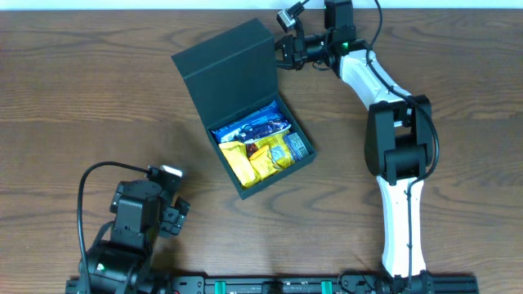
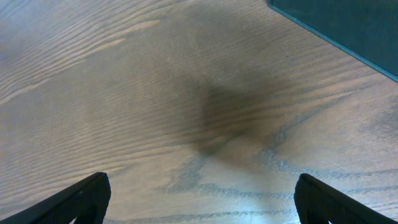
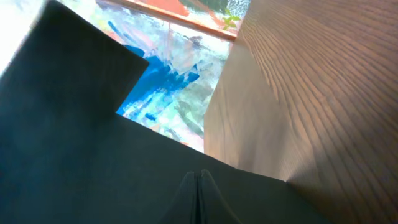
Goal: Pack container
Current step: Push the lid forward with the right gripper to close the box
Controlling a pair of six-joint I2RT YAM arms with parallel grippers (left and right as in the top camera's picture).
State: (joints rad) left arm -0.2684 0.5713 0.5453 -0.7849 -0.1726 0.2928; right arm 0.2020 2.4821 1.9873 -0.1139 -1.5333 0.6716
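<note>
The container point(image 1: 237, 186) is a dark teal-black box in the middle of the table. Its flap lid point(image 1: 229, 73) stands open toward the back left. Inside lie blue snack packets point(image 1: 253, 126) and yellow snack packets point(image 1: 257, 159). My right gripper point(image 1: 284, 51) is at the lid's far right corner. In the right wrist view its fingers point(image 3: 198, 177) are closed together against the dark lid point(image 3: 93, 155), with nothing visible between them. My left gripper point(image 1: 176, 214) is open and empty over bare wood at the front left point(image 2: 202, 199). A corner of the container point(image 2: 348, 25) shows in the left wrist view.
The wooden table point(image 1: 82, 98) runs all round the box. The right arm point(image 1: 396, 139) stretches from the front right up to the back edge. The left arm's base point(image 1: 122, 245) sits at the front left.
</note>
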